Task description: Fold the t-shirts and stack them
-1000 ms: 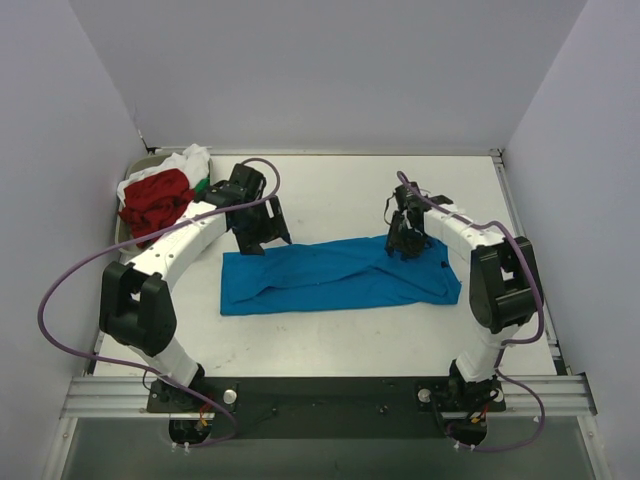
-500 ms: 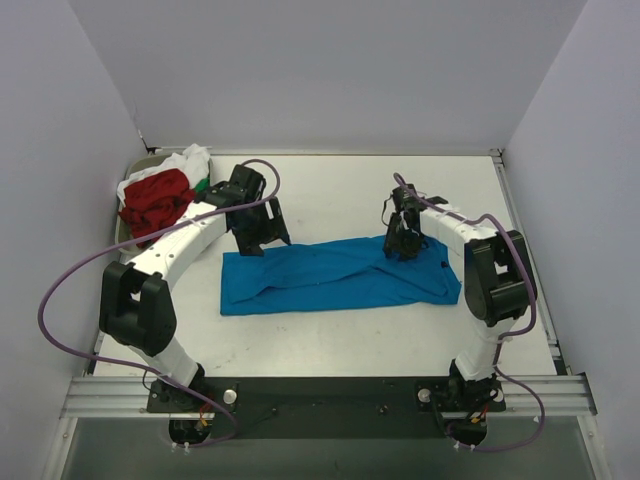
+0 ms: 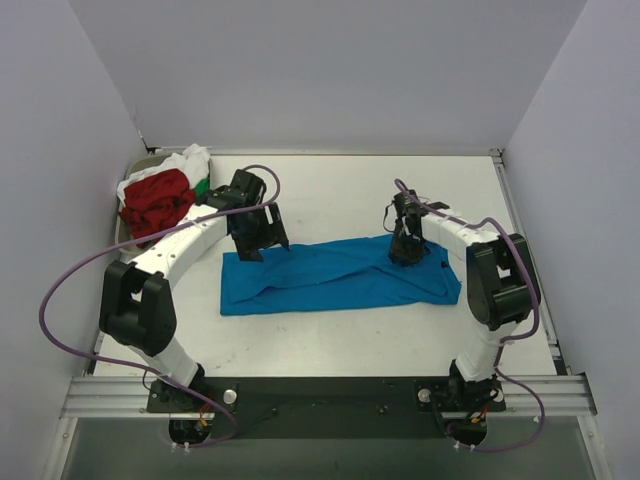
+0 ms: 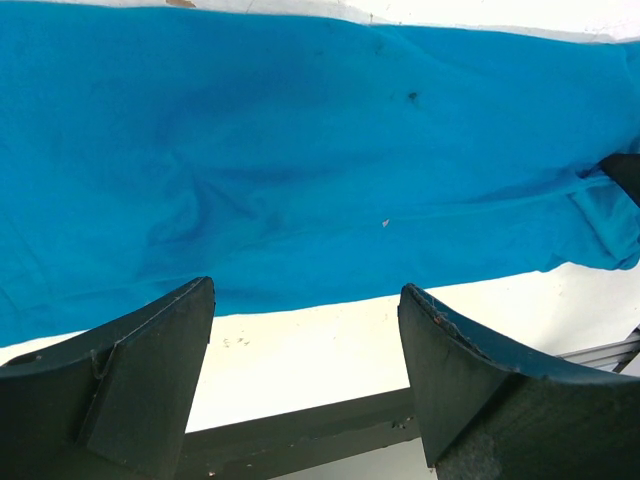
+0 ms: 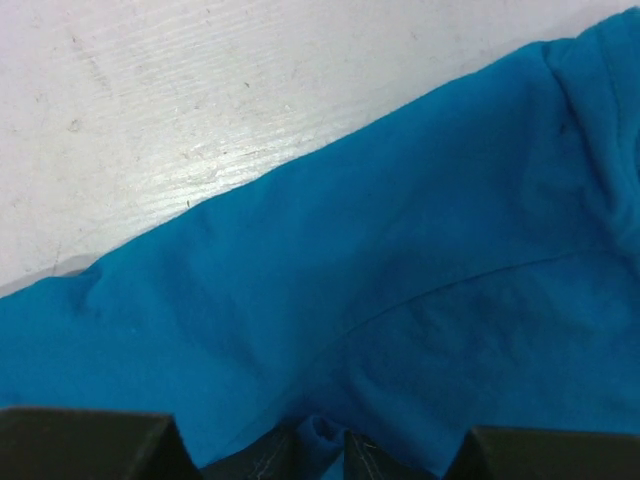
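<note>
Top external view: the blue t-shirt [image 3: 330,278] lies flat as a long, slightly rumpled band across the middle of the table [image 3: 330,190], running from 9 o'clock to 3 o'clock.
Pile: the red t-shirt [image 3: 155,198], the white t-shirt [image 3: 192,158] and a sliver of the green t-shirt [image 3: 203,187] sit bunched and unfolded at the table's 10 o'clock corner, well apart from the blue one.
Left gripper [image 3: 252,248]: at the blue t-shirt's 11 o'clock corner, over its far edge.
Left wrist view: the jaws stand wide apart with nothing between them. Blue cloth fills the upper part of the view. A strip of bare white table shows in the gap between the fingers.
Right gripper [image 3: 405,252]: on the blue t-shirt, in from its far edge, toward 1 o'clock of the cloth.
Right wrist view: the jaws are drawn almost together at 6 o'clock of the view, pinching a small raised fold of the blue cloth. Creases run away from the pinch. White table shows at 11 o'clock.
Black tag [image 3: 443,263]: a small dark mark on the blue t-shirt near its 3 o'clock end, just beside the right gripper's side of the cloth.
</note>
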Controlling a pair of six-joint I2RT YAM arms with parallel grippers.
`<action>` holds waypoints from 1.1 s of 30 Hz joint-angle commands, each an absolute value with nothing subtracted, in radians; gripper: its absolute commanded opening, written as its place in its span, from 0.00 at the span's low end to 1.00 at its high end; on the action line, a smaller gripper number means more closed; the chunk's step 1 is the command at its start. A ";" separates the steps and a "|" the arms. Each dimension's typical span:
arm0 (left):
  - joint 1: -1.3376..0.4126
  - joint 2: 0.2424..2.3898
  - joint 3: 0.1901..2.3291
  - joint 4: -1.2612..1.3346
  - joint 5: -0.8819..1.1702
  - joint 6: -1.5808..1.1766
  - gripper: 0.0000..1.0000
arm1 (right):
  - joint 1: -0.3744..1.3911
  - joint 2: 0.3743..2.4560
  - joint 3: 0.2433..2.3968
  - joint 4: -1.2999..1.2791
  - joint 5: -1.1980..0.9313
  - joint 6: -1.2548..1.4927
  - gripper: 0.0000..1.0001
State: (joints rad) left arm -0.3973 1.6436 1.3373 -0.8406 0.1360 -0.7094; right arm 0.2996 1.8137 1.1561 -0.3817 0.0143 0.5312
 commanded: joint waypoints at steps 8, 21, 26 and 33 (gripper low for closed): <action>-0.393 1.606 1.332 -0.805 0.144 -0.707 0.84 | 0.308 1.730 1.147 -0.429 0.078 0.538 0.03; -0.403 1.597 1.301 -0.785 0.150 -0.707 0.84 | 0.590 1.655 1.120 -0.532 0.233 0.627 0.00; -0.411 1.594 1.289 -0.773 0.156 -0.707 0.84 | 0.643 1.666 1.091 -0.569 0.282 0.673 0.29; -0.417 1.582 1.270 -0.765 0.156 -0.706 0.84 | 0.643 1.638 1.103 -0.607 0.340 0.687 0.68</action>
